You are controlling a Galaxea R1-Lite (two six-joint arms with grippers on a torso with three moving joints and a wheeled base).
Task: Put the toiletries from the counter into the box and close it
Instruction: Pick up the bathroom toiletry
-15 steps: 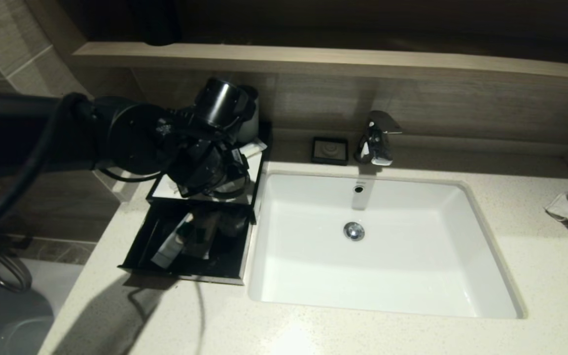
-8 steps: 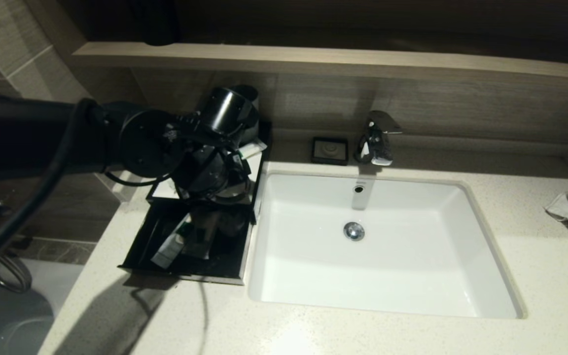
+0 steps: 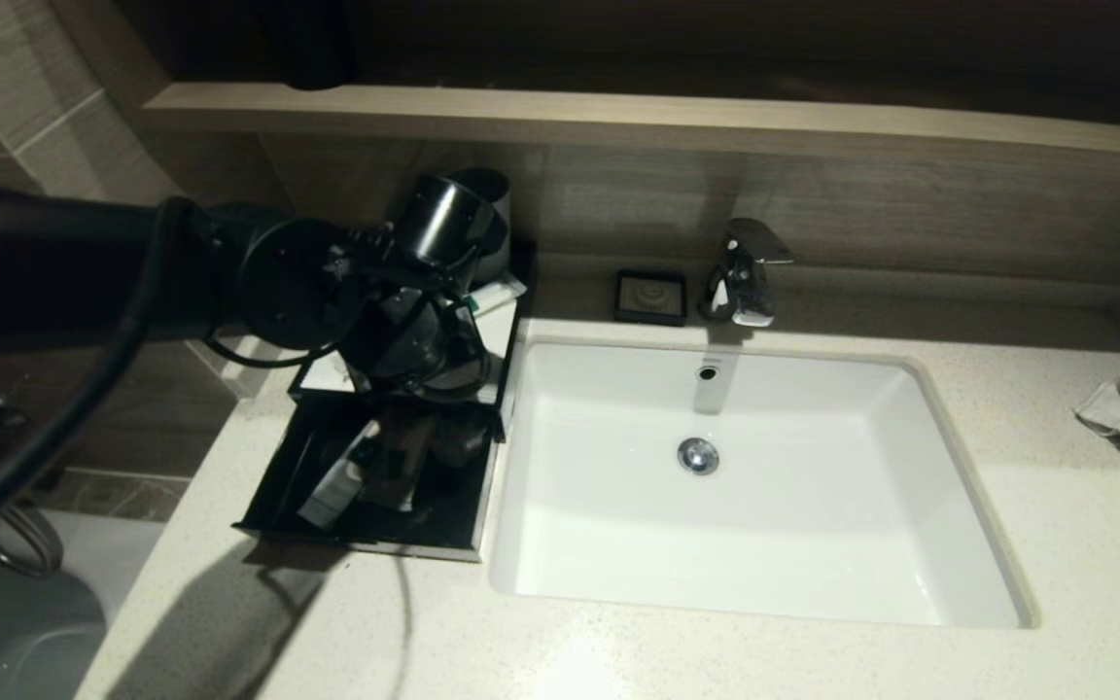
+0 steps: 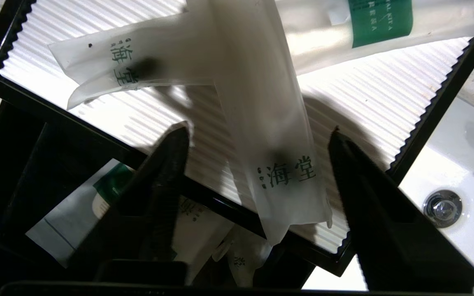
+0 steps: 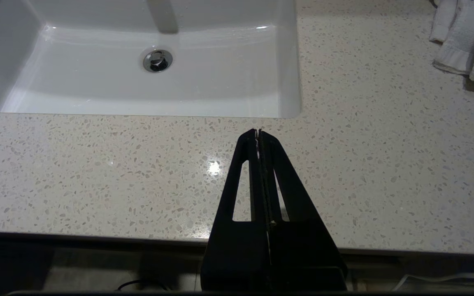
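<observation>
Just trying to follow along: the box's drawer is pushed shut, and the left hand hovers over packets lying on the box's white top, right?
Not quite: the drawer is pulled open, with packets inside, as the head view shows. The rest holds: the left hand hovers over packets lying on the box's white top.

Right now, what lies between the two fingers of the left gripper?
In the left wrist view, a long translucent packet lies between the fingers, on the box's ribbed white top.
</observation>
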